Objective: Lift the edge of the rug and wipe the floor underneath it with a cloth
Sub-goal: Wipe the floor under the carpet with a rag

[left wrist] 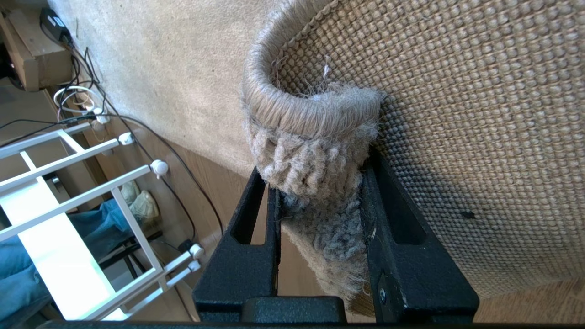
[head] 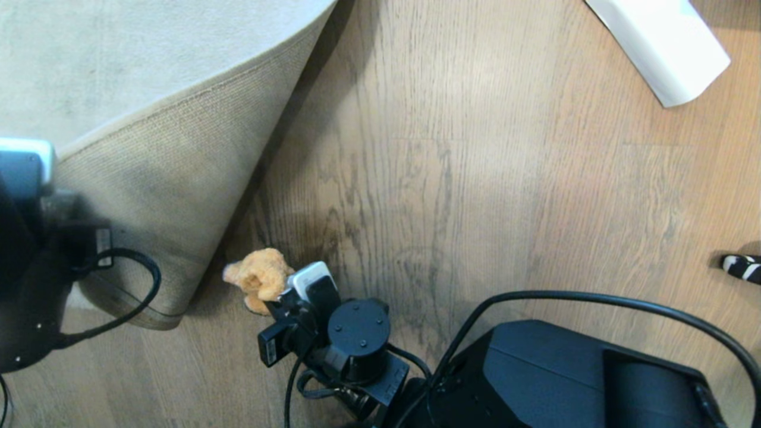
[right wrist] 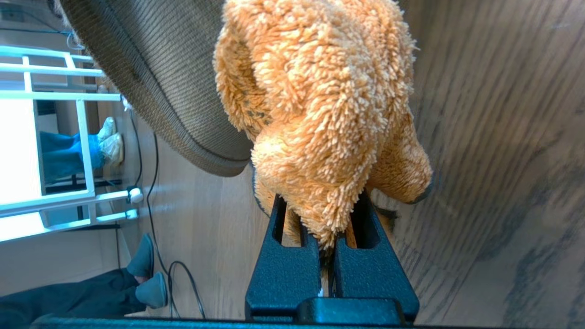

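Note:
The pale grey rug's corner is folded back, showing the tan woven backing. My left gripper is shut on the rug edge, its bound border bunched between the black fingers and held up off the floor. My right gripper is shut on the orange fuzzy cloth. In the head view the cloth sits low over the wood-grain floor, right beside the lifted rug corner. Whether the cloth touches the floor I cannot tell.
A white rolled paper sheet lies at the far right. A black-and-white striped thing pokes in at the right edge. My black right arm fills the near right. A white rack, cables and a person's feet are beyond the rug.

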Controlling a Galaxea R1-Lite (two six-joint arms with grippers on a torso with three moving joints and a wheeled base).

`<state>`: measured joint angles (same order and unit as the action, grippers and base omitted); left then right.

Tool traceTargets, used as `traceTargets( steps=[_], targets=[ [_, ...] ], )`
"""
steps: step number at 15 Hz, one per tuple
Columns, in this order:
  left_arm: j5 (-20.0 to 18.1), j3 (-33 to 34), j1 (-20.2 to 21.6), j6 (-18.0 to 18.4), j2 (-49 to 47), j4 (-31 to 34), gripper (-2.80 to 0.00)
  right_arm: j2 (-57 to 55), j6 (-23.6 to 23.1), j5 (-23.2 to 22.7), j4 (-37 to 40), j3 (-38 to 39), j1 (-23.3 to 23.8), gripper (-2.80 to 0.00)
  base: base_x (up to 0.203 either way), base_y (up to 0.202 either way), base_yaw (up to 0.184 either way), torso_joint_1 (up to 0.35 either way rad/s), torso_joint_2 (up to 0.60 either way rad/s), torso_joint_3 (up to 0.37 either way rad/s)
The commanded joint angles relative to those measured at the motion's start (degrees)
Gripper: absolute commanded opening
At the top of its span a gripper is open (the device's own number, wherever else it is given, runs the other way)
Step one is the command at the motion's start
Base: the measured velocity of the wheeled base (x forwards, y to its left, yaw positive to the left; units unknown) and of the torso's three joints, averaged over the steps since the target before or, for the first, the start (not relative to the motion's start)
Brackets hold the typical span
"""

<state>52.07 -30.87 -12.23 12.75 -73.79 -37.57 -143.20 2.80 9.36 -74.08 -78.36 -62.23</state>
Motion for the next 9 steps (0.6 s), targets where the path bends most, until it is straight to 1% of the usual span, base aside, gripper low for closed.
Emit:
traceTargets(
  steps=[1, 4, 6, 9],
  targets=[
    [0.3, 0.0, 0.0, 0.1, 0.0, -0.2, -2.8, -0.9, 0.0, 0.0, -0.4, -0.2, 0.1, -2.8, 0.0, 0.0, 0.0, 0.0, 0.0, 0.0],
    [0.3, 0.1, 0.0, 0.1, -0.1, -0.2, -2.8, -2.4, 0.1, 0.0, -0.5, -0.7, 1.5, -2.8, 0.0, 0.0, 0.0, 0.0, 0.0, 0.0],
    [0.3, 0.2, 0.0, 0.1, -0.2, -0.2, -2.8, -3.0, 0.1, 0.0, -0.5, -1.1, 3.5, -2.8, 0.0, 0.0, 0.0, 0.0, 0.0, 0.0],
    [0.2, 0.1, -0.1, 0.1, -1.4, -0.3, -2.8, -4.0, 0.2, -0.1, -0.5, -1.7, 7.9, -2.8, 0.0, 0.0, 0.0, 0.0, 0.0, 0.0]
  ],
)
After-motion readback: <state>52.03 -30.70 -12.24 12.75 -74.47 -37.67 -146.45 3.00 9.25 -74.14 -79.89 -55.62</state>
